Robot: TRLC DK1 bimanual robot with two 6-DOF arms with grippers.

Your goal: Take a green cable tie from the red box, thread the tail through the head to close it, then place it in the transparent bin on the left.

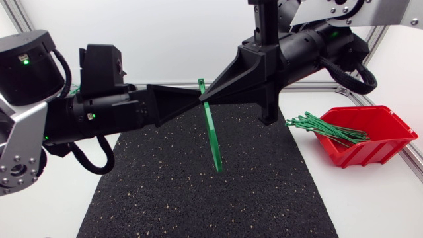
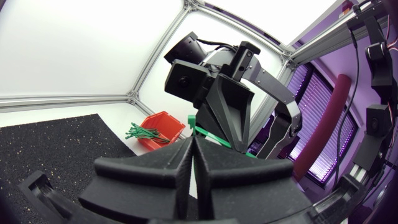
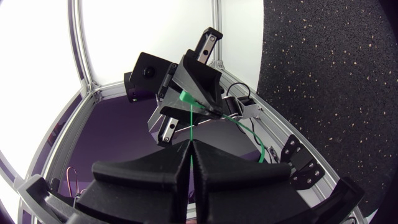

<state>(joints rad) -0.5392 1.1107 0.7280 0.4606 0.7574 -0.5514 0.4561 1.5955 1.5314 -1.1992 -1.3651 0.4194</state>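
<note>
1. Above the mat's middle, the left gripper is pinched shut on the green cable tie just under its head; keep it steady.
2. The tie hangs below both tips in a narrow loop, tail held up near the head.
3. The right gripper, also clamped there, should guide the tail through the head.

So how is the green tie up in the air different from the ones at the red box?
The held tie is one strip; the bundled ties are many. The held tie is raised off the mat, pinched between two sets of jaws; the bundled ties lie in the red box, poking over its rim. Both are green; only the held one is bent into a loop.
</note>
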